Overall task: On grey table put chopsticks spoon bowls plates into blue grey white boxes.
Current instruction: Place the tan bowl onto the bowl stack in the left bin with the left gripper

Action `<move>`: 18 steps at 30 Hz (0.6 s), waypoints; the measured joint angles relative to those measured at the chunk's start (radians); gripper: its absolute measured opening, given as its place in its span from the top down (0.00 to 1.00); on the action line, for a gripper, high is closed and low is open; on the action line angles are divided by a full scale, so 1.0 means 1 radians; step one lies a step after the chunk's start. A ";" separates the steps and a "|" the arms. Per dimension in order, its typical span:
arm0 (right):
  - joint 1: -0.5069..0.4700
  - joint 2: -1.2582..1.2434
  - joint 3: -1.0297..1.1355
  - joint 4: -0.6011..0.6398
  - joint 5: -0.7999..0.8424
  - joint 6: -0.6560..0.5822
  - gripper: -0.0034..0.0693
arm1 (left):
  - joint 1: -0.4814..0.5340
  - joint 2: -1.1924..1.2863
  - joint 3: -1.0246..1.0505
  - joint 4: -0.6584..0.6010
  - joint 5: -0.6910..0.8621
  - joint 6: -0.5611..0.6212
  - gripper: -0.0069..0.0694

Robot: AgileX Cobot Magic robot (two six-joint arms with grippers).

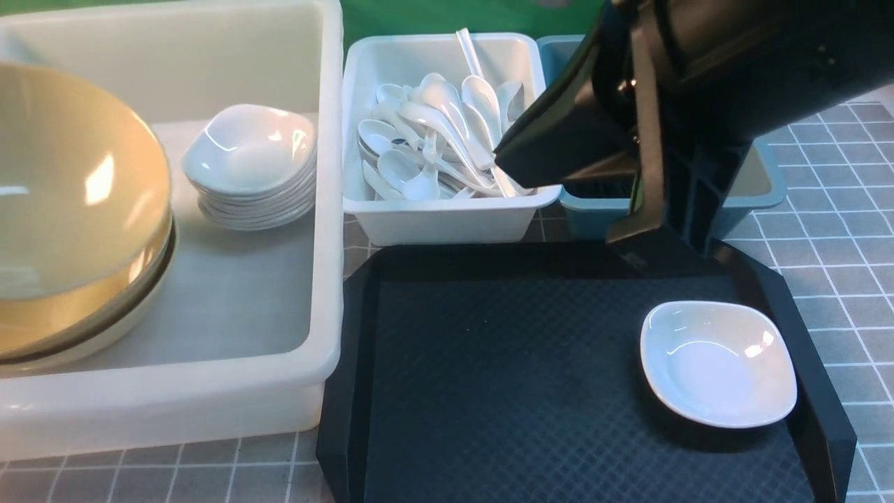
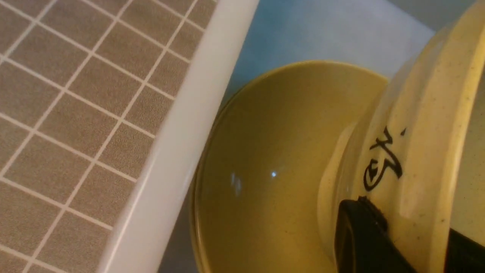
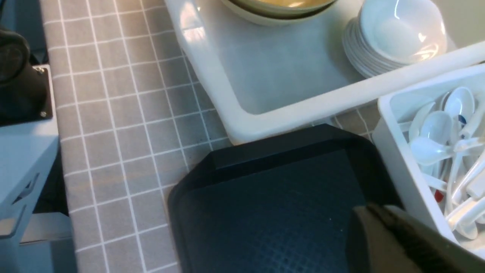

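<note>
Left wrist view: my left fingers pinch the wall of a glossy, speckled cream bowl; right wrist view: my right fingers, pressed together, hang near the diamond-textured black tray.

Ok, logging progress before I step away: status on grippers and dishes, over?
Left gripper shut on a tilted bowl, over the stacked bowls in the large box. Right gripper shut, nothing seen held. One plate on the tray, unobstructed.

Only a black brush-written character, too stylised to read, marks the cream outside of a bowl.
</note>
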 joint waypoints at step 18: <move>0.000 0.006 0.000 -0.023 0.005 -0.041 0.90 | -0.045 0.016 -0.019 0.256 -0.034 0.018 0.18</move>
